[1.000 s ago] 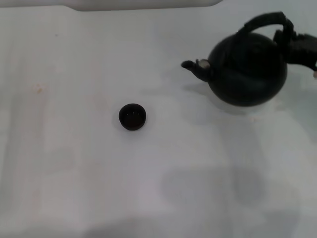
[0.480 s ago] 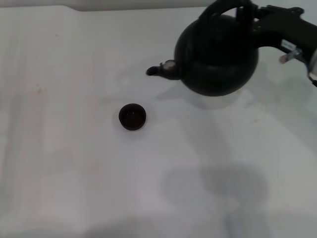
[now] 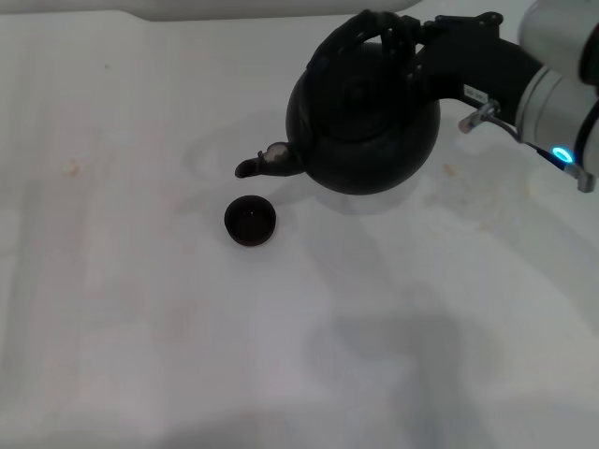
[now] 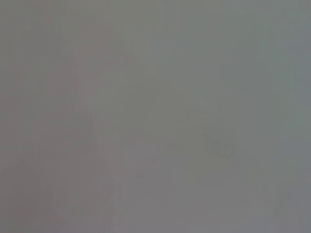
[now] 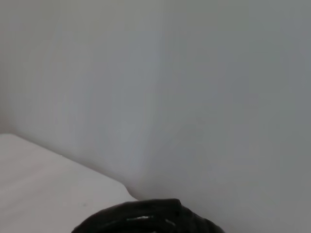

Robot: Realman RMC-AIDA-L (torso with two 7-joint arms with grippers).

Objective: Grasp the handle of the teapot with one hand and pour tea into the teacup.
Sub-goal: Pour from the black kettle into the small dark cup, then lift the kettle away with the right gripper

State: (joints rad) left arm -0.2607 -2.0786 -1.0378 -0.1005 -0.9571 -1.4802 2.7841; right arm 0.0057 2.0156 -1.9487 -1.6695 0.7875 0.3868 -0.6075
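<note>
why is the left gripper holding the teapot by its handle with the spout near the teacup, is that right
Not the left. In the head view the right gripper holds the teapot by its handle, spout close to the teacup. The left gripper is out of view.

The right arm reaches in from the right edge of the tabletop toward its far side, the grey-white wrist housing [image 3: 552,79] angled down from the far right corner, a blue light glowing on its underside. Its black tool [image 3: 412,51] is clamped around the teapot's handle [image 3: 360,28], holding the teapot [image 3: 365,122] clear of the tabletop. The left arm is out of sight.
</note>
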